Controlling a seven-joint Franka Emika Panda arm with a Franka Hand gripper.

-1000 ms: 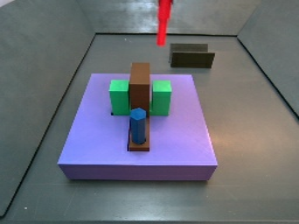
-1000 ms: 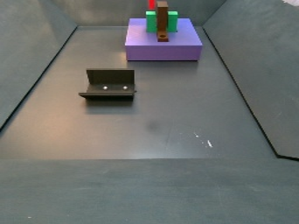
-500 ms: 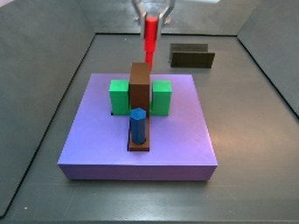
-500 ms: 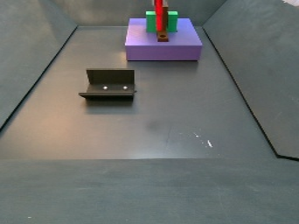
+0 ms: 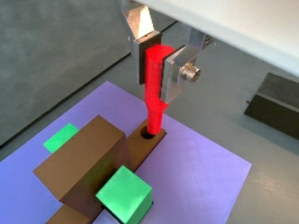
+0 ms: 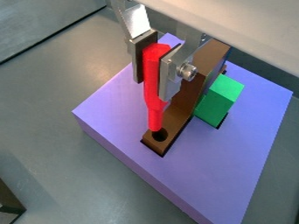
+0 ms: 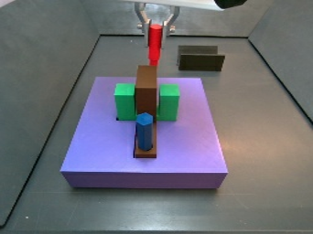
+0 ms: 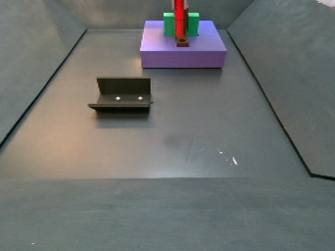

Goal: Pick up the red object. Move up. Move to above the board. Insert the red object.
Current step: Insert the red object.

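My gripper (image 5: 158, 74) is shut on the red object (image 5: 155, 98), a bright-red peg held upright. Its lower tip hovers just above a round hole in the board's brown strip (image 5: 87, 162). In a wrist view the gripper (image 6: 158, 74) holds the red object (image 6: 153, 98) beside the board's taller upright part (image 6: 208, 74). In a side view the gripper (image 7: 156, 23) and red object (image 7: 156, 44) stand behind the board (image 7: 146, 91), between two green blocks (image 7: 124, 101). The red object also shows in a side view (image 8: 179, 20).
The board rests on a purple platform (image 7: 184, 155). A blue hexagonal peg (image 7: 145, 131) stands in the strip's near end. The dark fixture (image 8: 121, 95) stands on the grey floor away from the platform, and shows behind it in a side view (image 7: 200, 59). Grey walls enclose the floor.
My gripper has come down with the red object and shifted over the board's far end. The peg's tip has dropped from high above the floor to just above the hole.
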